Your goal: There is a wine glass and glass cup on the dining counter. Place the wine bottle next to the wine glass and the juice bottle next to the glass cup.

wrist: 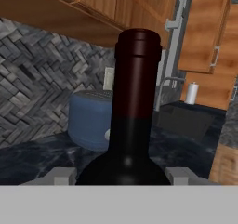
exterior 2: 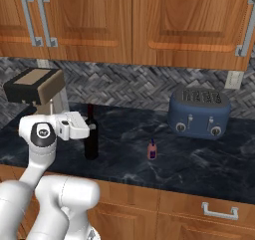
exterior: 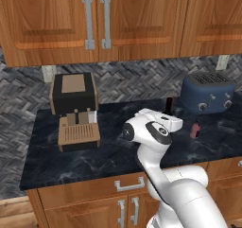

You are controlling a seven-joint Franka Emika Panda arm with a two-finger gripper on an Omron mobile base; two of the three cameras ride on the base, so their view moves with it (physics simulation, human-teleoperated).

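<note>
Left base view — one wine bottle [exterior: 169, 105] stood on the worktop [exterior: 56, 161] behind the arm; one juice bottle [exterior: 194, 129] beside it. Right base view — pincer [exterior 2: 92, 128] at the bottle's shoulder. Hand view — fingers [wrist: 62, 176] flanked it, seemingly gripping.

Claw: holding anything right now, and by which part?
Cannot be told. The claw is at the wine bottle, fingers either side of its shoulder, bottle standing on the counter.
</note>
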